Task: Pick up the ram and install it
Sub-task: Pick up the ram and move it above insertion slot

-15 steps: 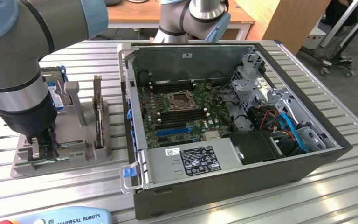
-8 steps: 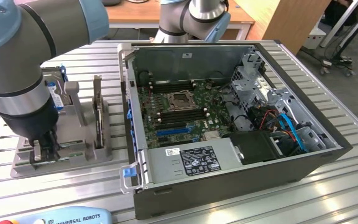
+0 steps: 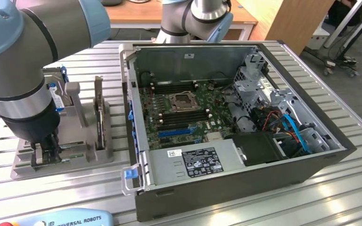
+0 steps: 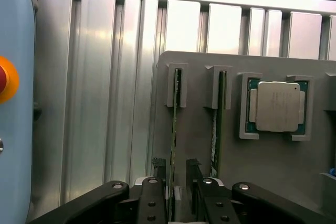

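Green ram [image 4: 175, 114] is seated on edge in the holder [image 4: 199, 129]; its long axis is aligned between the open, unclamped jaws of the gripper [image 4: 177, 176].

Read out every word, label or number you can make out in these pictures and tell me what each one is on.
"UNIVERSAL ROBOTS": on the blue teach pendant, at the bottom edge of the exterior view.
Printed label on the computer's power supply: print too small to read.
CPU chip: no readable marking on its metal top.
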`<state>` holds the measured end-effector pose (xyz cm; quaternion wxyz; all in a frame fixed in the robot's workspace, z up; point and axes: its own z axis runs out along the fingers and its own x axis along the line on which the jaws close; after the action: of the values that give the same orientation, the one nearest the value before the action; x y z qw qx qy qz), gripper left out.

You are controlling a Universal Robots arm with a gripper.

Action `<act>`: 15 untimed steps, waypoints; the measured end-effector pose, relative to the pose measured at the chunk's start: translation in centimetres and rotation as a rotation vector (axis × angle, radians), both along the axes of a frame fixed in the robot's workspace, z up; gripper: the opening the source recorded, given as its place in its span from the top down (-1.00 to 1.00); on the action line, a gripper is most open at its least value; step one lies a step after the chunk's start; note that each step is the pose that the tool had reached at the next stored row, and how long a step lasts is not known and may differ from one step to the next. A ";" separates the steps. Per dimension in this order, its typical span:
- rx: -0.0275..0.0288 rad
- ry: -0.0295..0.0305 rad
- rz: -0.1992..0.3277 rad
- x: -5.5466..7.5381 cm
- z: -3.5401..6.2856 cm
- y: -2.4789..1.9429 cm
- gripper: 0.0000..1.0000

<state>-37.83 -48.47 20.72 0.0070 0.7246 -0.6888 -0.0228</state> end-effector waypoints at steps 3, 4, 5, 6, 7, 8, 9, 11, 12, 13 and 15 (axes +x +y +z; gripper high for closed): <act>0.0004 -0.0004 0.000 0.1 -0.05 0.01 0.40; 0.0003 -0.0003 0.000 0.2 -0.05 0.00 0.40; 0.0002 -0.0003 0.000 0.3 -0.05 0.00 0.40; 0.0002 -0.0002 0.000 0.3 -0.05 0.00 0.40; 0.0003 -0.0004 0.000 0.4 -0.06 0.00 0.40; 0.0003 -0.0003 0.000 0.4 -0.06 0.01 0.40; 0.0001 -0.0001 0.000 0.4 -0.09 0.00 0.40; 0.0003 -0.0003 0.000 0.4 -0.26 0.01 0.40; 0.0002 -0.0001 0.000 0.4 -0.35 0.00 0.40; 0.0002 -0.0001 0.000 0.4 -0.43 0.00 0.40; 0.0002 -0.0002 0.000 0.4 -0.58 0.00 0.40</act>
<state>-37.44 -48.47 20.14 0.0069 0.7246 -0.6888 -0.0228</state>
